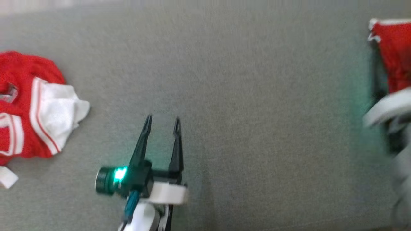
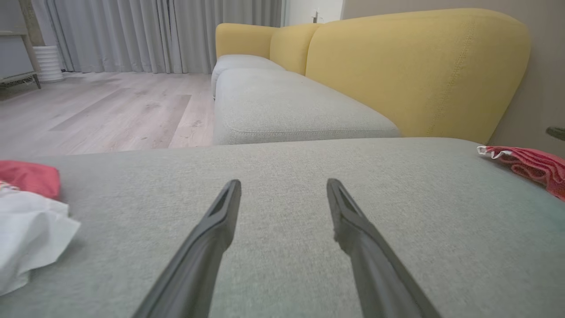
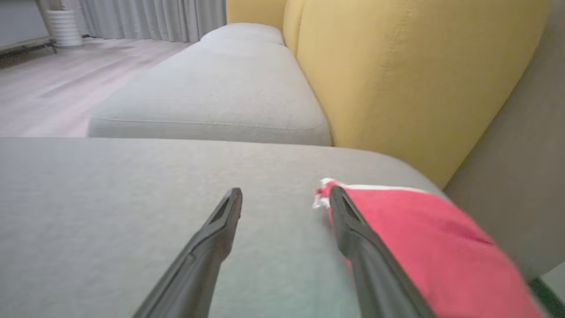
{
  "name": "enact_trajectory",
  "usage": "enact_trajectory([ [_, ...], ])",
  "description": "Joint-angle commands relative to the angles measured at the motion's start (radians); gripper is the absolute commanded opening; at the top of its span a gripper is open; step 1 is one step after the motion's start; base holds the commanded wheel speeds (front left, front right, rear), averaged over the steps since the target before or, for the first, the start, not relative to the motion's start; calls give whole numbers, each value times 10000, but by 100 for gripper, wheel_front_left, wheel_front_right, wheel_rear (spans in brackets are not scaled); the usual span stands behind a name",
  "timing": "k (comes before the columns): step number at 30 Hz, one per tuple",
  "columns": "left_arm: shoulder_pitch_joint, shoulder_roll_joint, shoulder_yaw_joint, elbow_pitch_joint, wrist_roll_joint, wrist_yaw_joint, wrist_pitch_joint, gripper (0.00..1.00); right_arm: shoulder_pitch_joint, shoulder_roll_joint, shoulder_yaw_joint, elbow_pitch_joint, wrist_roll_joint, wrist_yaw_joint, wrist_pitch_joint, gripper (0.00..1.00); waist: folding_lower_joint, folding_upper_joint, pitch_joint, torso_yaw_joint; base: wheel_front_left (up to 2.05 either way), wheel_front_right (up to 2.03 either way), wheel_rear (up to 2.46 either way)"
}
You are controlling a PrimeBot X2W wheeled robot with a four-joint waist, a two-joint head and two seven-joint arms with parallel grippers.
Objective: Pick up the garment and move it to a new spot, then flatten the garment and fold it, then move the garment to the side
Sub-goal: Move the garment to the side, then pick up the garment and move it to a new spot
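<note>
In the head view, the left gripper (image 1: 162, 120) hovers over the grey fabric sofa cushion (image 1: 257, 96), fingers spread wide and empty. It sits between a crumpled red-and-white jersey (image 1: 32, 106) at the left edge and a red garment with white trim (image 1: 393, 51) at the far right. The left wrist view shows the same empty spread. In the right wrist view, the right gripper (image 3: 284, 192) stands wide, holding nothing. One finger is just beside the red garment; contact cannot be told.

Legible text: none
Red-and-white garment (image 1: 29, 109): white-edged mark on the red cloth, cut by the head view's left edge, blurred, cannot be read
Red garment at right (image 1: 393, 54): surface blurred, no characters can be read
</note>
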Motion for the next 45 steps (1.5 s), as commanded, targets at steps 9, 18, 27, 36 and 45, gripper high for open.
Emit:
enact_trajectory([
  [9,1415,1,772,-398,-232,144,-51,100,3397,1851,774,-3063,700,-9,-109,100,2,0,-2790,536,0,0,0],
  [18,2755,1,1601,-1346,-356,-119,-51,100,6717,2697,-85,-5394,321,-9,-110,100,2,0,-3762,755,0,0,0],
  [27,3717,1,2167,-1012,156,-430,-51,100,7930,2992,-21,-5669,-137,-9,-110,100,2,0,-4259,532,0,0,0],
  [36,3835,1,2392,-786,270,-698,-51,100,8036,3058,45,-5592,-111,-9,-110,100,2,0,-4455,549,0,0,0],
  [45,3898,1,2442,-735,221,-675,-51,100,8103,3012,83,-5606,89,-9,-110,100,2,0,-4500,587,0,0,0],
])
